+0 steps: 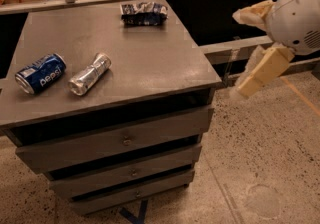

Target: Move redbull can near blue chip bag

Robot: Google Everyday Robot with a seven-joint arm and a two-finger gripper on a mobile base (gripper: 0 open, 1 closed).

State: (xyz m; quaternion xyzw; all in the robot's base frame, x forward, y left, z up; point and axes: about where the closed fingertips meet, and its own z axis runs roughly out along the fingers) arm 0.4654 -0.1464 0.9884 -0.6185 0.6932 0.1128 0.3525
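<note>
The redbull can (90, 74), slim and silver, lies on its side on the left part of the grey cabinet top (145, 53). The blue chip bag (144, 13), dark blue and crumpled, lies at the far edge of the top. My gripper (240, 53) hangs in the air to the right of the cabinet, beyond its right edge and well away from the can. Its two pale fingers (263, 69) are spread apart and hold nothing.
A blue Pepsi can (41, 73) lies on its side just left of the redbull can. The cabinet has three drawers (125, 140) at the front. A dark shelf and rail (240, 45) run behind and to the right. Speckled floor (260, 158) lies to the right.
</note>
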